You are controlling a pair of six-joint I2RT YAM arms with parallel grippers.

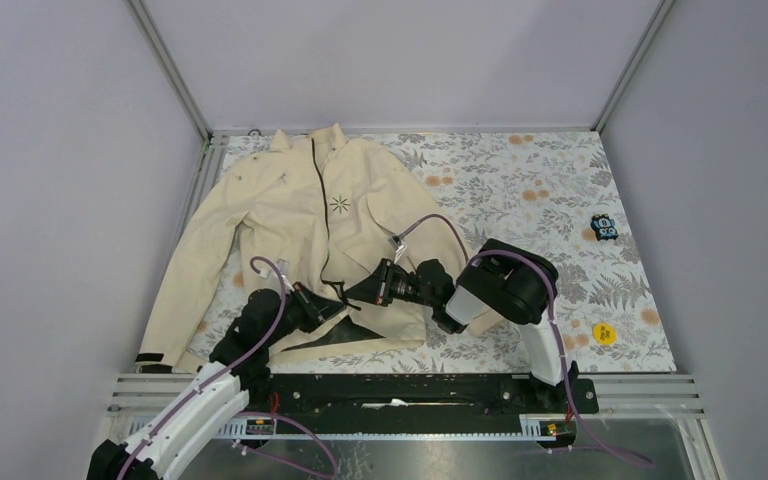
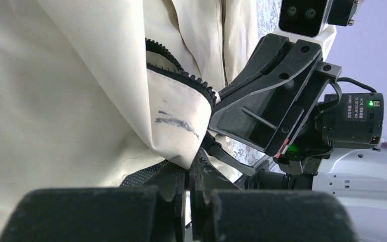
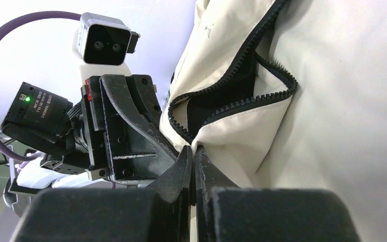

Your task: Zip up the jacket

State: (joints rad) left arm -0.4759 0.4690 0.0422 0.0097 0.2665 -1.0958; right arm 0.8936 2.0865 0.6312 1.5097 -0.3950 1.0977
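Because the zip can only be run once its two bottom ends meet, everything here gathers at the hem. The jacket (image 1: 290, 220) lies face up on the left half of the table (image 1: 520, 190), collar toward 12 o'clock and hem toward 6 o'clock, one sleeve trailing down to about 7 o'clock. Its zipper (image 1: 317, 190) shows as a dark line down the chest. In the wrist views the lower stretch gapes, the two rows of teeth bowing apart around a dark pocket of lining.

The left fingers (image 2: 181, 176) come in from 7 o'clock and are clenched on the bottom corner of one front panel, just under its row of teeth. I judge this an anchor, keeping that edge raised, though slack and folded. The right fingers (image 3: 184, 161) reach in from 3 o'clock and are pinched shut on the facing corner, tip to tip with the other pair, which would bring the two ends into line. Whether either grip has the slider or only cloth, I cannot tell; the tips hide it.

The likely next step is seating one end in the other, and a slack or twisted hem would spoil it.

Well apart, a small dark gadget (image 1: 603, 227) sits at 3 o'clock and a yellow disc (image 1: 604, 333) at 4 o'clock, clear of the work.
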